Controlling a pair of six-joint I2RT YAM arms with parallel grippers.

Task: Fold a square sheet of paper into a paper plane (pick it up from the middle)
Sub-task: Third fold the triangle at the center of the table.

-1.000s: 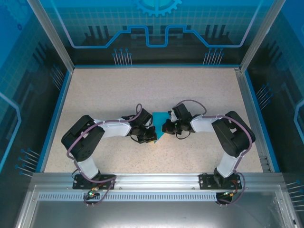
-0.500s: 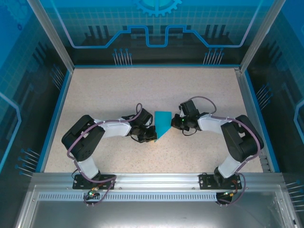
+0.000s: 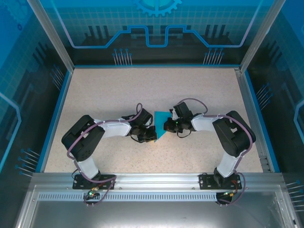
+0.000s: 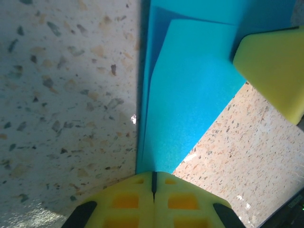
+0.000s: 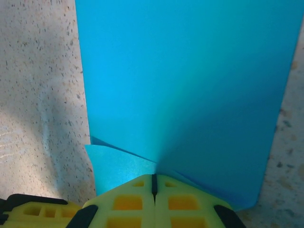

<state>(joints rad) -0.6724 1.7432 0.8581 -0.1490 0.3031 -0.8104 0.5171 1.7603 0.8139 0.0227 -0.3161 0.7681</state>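
Pinning a thin, bright cyan-blue, part-folded sheet of paper (image 3: 160, 122)
Left claw (image 4: 153, 176) and right claw (image 5: 153, 179), each with fingers pressed together, touch its opposite edges midway on the speckled beige counter (image 3: 118, 90), open room all round.

Table top (image 3: 156, 90): flat beige surface with dark and tan speckles; seen close up in the left wrist view (image 4: 61, 95) and the right wrist view (image 5: 38, 71).
Edge strip (image 3: 154, 66): bright blue, running along the far and side edges of the table top.
Back panel (image 3: 156, 28): translucent blue, printed with a grid and circuit lines.
Gear graphic (image 3: 157, 5): light blue, top centre of the back panel, cut off by the frame.
Corner posts (image 3: 50, 35): silver metal, one at each far corner, slanting outward in the top view.
Side panels (image 3: 19, 95): dark blue, circuit pattern, left and right.
Near rail (image 3: 156, 179): silver extrusion across the near edge.
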